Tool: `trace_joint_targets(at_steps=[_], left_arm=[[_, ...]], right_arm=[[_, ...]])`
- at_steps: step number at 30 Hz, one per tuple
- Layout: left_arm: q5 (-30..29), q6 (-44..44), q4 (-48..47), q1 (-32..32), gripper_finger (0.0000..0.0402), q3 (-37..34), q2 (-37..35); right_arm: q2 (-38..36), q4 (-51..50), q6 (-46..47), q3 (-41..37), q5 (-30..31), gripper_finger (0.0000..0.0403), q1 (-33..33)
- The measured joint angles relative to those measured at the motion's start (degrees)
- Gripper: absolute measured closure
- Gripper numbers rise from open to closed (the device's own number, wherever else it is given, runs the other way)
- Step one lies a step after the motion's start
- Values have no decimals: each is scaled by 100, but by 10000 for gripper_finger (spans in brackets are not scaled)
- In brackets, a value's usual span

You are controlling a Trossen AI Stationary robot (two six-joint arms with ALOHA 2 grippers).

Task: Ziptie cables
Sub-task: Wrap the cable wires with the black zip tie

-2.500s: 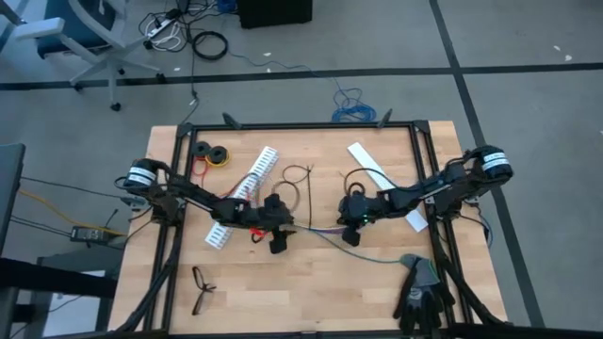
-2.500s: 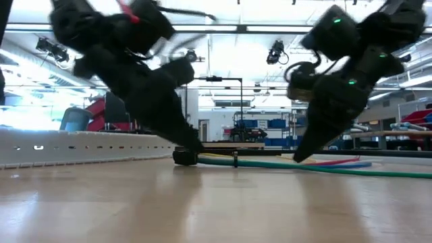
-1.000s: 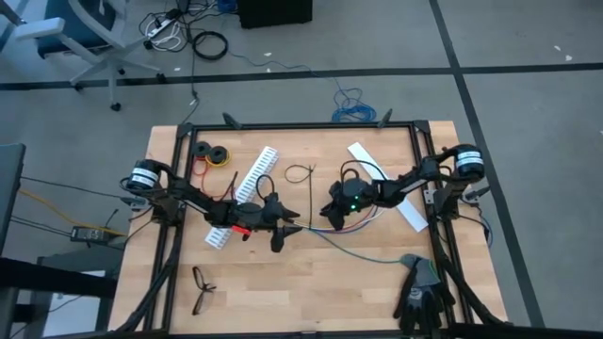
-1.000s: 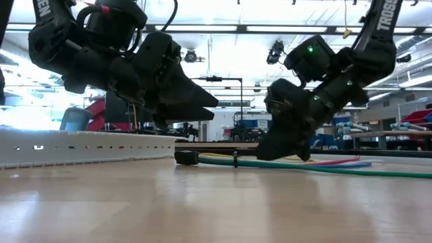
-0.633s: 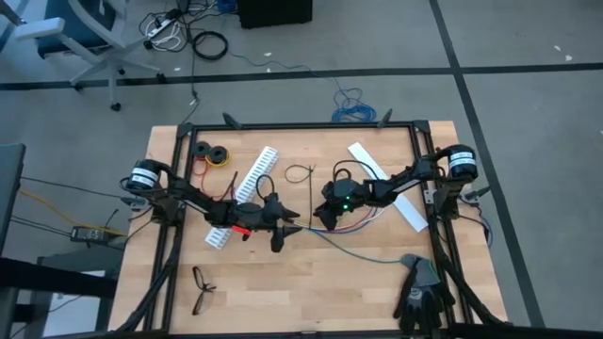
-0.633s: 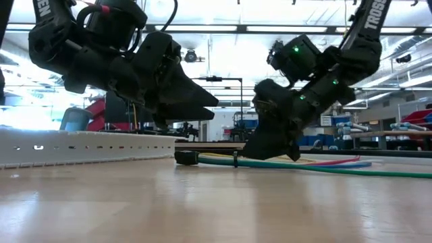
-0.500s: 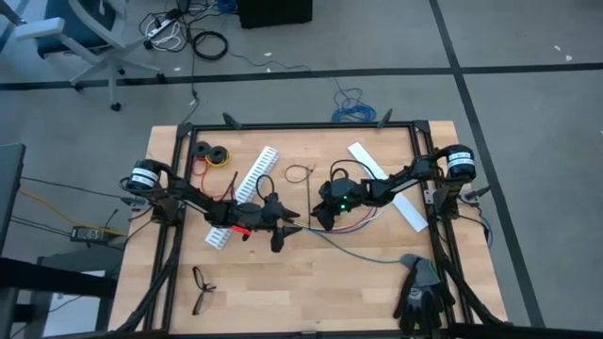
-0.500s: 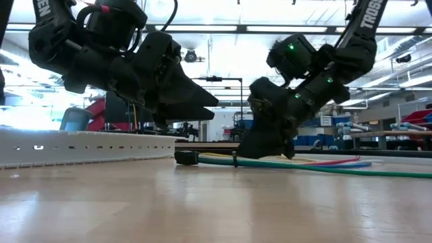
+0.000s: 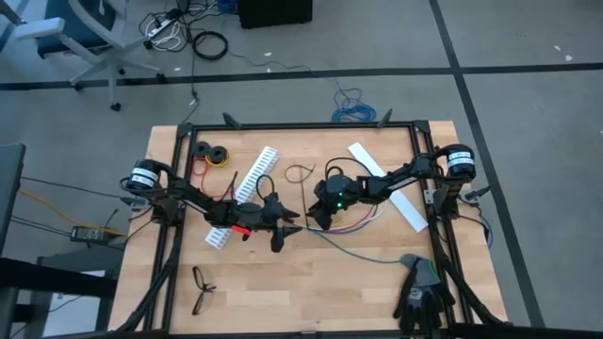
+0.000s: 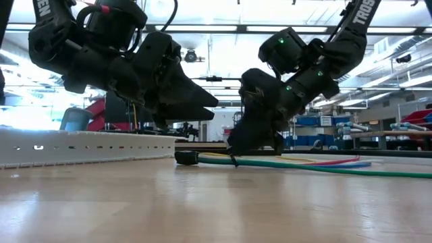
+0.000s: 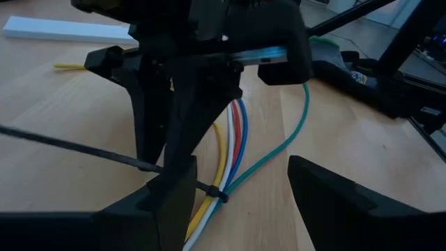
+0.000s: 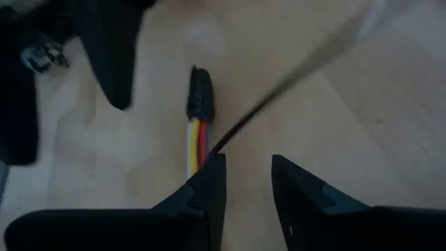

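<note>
The cables (image 9: 358, 224) lie on the table as a bundle of yellow, white, red and blue wires (image 11: 233, 139) plus a green one. A black ziptie (image 11: 83, 148) circles the bundle near its end, its long tail running off sideways (image 12: 279, 90). My left gripper (image 9: 290, 229) hovers open above the bundle, one finger on each side of it (image 11: 240, 195). My right gripper (image 9: 316, 218) points down at the ziptied spot (image 10: 236, 150). Its fingers stand a narrow gap apart (image 12: 247, 181) with bare table showing between them. My right gripper has one fingertip (image 12: 212, 164) right where the ziptie's tail meets the cables. I cannot tell whether it touches the tail or the wires. My left gripper touches nothing.
A long white slotted strip (image 9: 243, 196) lies behind my left arm and a flat white strip (image 9: 386, 184) under my right arm. Tape rolls (image 9: 212, 153) sit far left, a thin dark loop (image 9: 300, 172) at the far middle, eyeglasses (image 9: 202, 287) near left, black gloves (image 9: 419, 287) near right.
My right gripper has moved toward the table's left, closer to my left gripper, and now stands over the ziptied end of the bundle. In the low view the ziptie's short upright piece has tipped slightly.
</note>
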Motion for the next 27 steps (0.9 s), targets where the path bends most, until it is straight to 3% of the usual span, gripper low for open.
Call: trace_joint_targets(at_steps=[27], left_arm=[[-3, 0, -101, -1, 163, 0, 0]], right_arm=[[-2, -175, -48, 0, -526, 303, -96]])
